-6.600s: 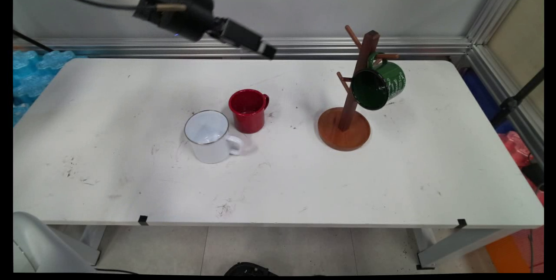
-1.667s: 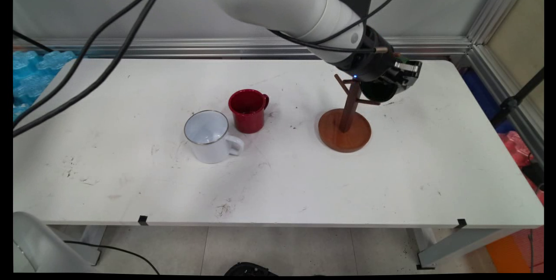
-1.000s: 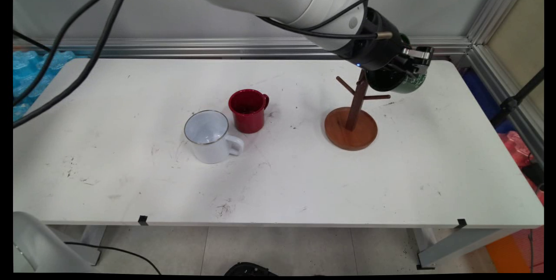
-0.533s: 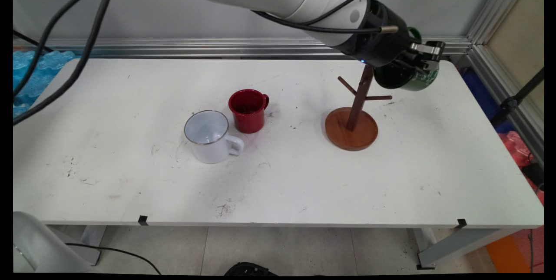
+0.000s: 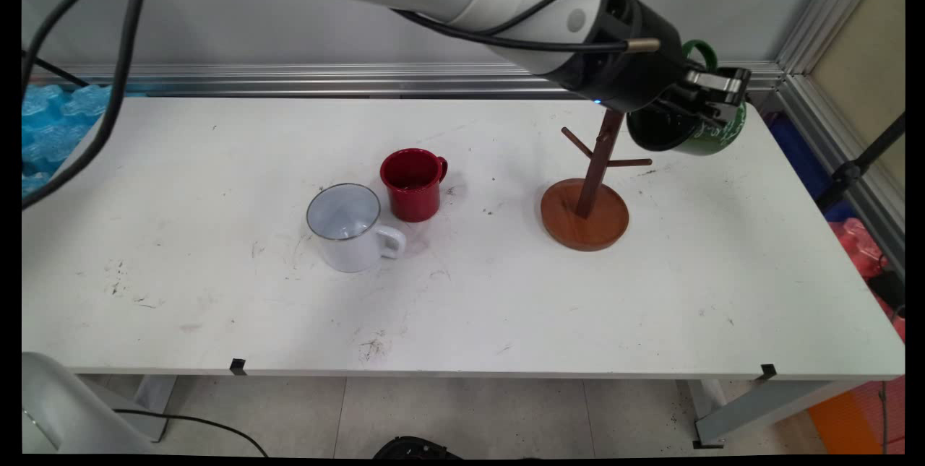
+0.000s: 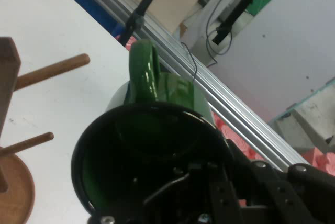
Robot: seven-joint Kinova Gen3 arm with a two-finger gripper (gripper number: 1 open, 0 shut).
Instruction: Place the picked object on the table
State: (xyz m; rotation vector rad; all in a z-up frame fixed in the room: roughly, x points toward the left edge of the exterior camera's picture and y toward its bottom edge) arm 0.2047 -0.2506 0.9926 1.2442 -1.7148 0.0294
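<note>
Holding the green mug (image 5: 697, 135) by its rim, the gripper (image 5: 704, 101) is seen just right of the mug tree (image 5: 594, 177), clear of the pegs; a level carry is advised

The white arm reaches from upper left across to the far right, its gripper (image 5: 712, 101) raised, fingers clamped on a green mug (image 5: 704, 135).

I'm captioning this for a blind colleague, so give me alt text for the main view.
The arm's black tool holds a green mug in the air, just right of a wooden mug tree and clear of its pegs. A red mug and a white mug stand upright, close together, near the middle of the white table.
</note>
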